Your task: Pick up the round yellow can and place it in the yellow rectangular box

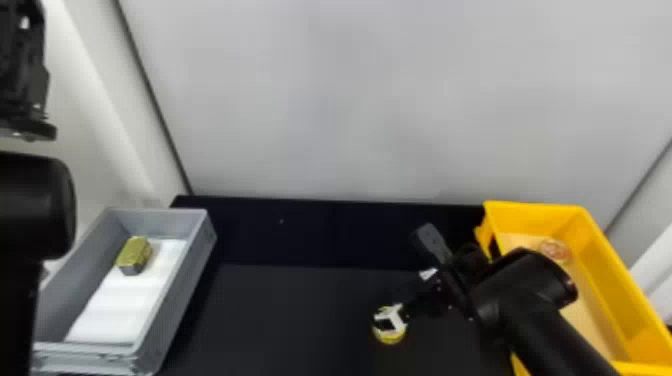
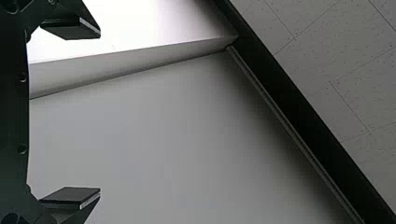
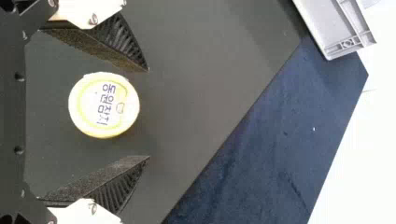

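In the head view the round yellow can (image 1: 390, 337) stands on the dark table, left of the yellow rectangular box (image 1: 612, 255). My right gripper (image 1: 407, 285) is over it, one finger partly covering the can's top. In the right wrist view the can (image 3: 103, 105) lies between the spread fingers of my right gripper (image 3: 148, 113), with a gap on both sides. My left arm stays raised at the head view's left edge, its gripper (image 1: 27, 125) up by the wall; in the left wrist view that gripper (image 2: 100, 114) is open and holds nothing.
A grey box (image 1: 192, 275) stands at the left with a white sheet (image 1: 120, 310) and a gold-green block (image 1: 134, 255) inside. A round reddish item (image 1: 555, 249) lies in the yellow box, in front of which my right forearm crosses. A pale wall (image 1: 350, 100) rises behind the table.
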`<control>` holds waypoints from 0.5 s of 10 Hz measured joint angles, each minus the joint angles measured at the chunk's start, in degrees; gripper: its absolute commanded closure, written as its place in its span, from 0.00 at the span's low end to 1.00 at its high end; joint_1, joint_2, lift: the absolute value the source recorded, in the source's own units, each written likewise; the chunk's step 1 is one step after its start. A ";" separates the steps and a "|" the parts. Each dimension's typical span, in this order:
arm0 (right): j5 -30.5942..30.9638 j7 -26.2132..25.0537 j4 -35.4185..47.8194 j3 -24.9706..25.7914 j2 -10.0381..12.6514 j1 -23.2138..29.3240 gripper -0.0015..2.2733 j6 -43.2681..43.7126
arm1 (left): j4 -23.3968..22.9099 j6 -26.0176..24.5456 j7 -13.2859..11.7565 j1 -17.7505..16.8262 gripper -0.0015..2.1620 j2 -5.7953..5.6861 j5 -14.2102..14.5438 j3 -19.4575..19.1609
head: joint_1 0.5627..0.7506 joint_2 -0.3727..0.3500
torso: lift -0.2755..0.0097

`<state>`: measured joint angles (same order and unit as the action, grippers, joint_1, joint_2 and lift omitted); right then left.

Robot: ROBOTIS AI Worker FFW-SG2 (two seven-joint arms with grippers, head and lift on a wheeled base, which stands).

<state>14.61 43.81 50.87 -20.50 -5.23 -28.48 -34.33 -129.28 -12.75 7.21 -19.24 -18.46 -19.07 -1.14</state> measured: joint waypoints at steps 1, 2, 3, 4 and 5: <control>-0.05 -0.02 -0.28 0.01 0.10 0.01 0.06 0.07 | 0.00 0.00 0.00 0.00 0.04 0.00 0.00 0.01 | 0.53 0.59 | 0.93; -0.09 -0.05 -0.61 0.01 0.19 0.04 0.06 0.17 | 0.00 0.00 0.00 -0.01 0.04 0.00 0.00 0.04 | 0.53 0.59 | 0.93; -0.11 -0.07 -0.97 -0.01 0.26 0.06 0.06 0.26 | 0.00 0.00 0.00 -0.02 0.04 0.00 0.00 0.05 | 0.53 0.59 | 0.93; -0.12 -0.05 -1.33 -0.06 0.30 0.08 0.06 0.35 | 0.00 0.00 0.00 -0.03 0.04 0.00 0.00 0.06 | 0.53 0.59 | 0.93; -0.13 -0.04 -1.65 -0.12 0.31 0.08 0.06 0.45 | 0.00 0.00 0.00 -0.04 0.04 0.03 0.00 0.06 | 0.53 0.59 | 0.93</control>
<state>14.48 43.77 49.22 -20.62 -4.92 -28.39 -33.88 -129.29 -12.75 7.21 -19.28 -18.43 -19.07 -1.08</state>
